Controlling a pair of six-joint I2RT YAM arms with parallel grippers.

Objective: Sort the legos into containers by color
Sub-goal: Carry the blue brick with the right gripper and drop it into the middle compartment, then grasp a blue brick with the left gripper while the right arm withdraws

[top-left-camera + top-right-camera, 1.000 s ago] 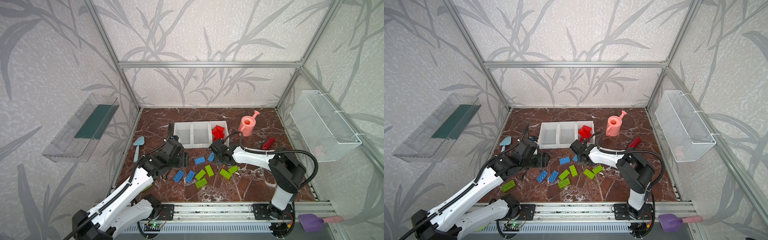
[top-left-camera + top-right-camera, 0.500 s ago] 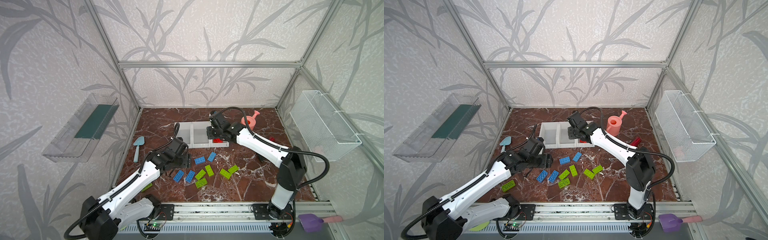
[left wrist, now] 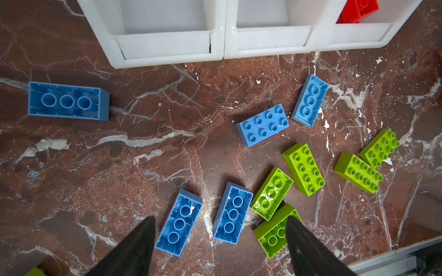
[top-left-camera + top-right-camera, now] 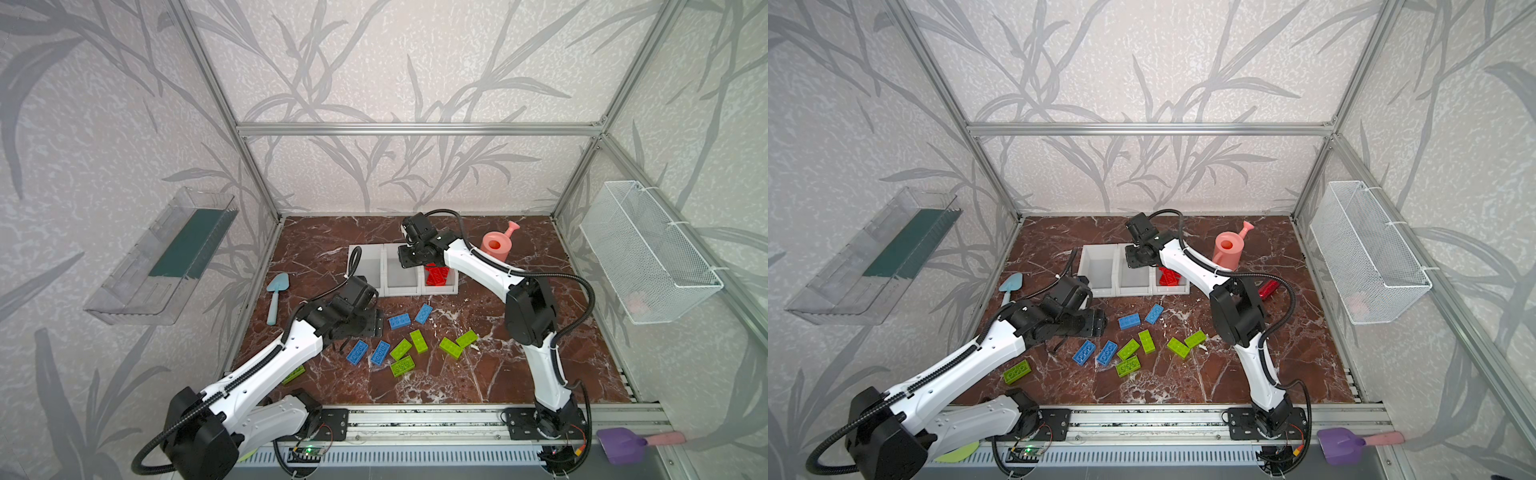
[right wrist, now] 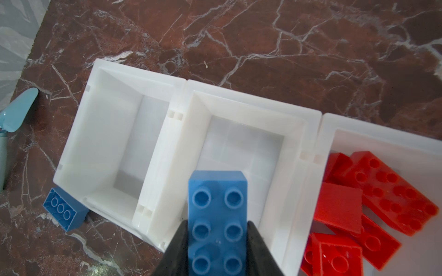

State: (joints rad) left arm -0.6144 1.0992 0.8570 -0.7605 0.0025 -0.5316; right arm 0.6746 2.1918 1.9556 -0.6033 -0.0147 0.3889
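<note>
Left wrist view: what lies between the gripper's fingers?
In the left wrist view, two blue bricks lie hollow side up on the floor between the fingers of the open left gripper; one finger partly hides a green brick.

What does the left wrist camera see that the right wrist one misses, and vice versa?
Only the left wrist view: lime green bricks and loose blue bricks on the floor, with the left fingers open. Only the right wrist view: a blue brick pinched between the right fingers above the middle bin, and a pale blue trowel. Both: the white bins, the red bricks, and one upturned blue brick beside the end bin.
</note>
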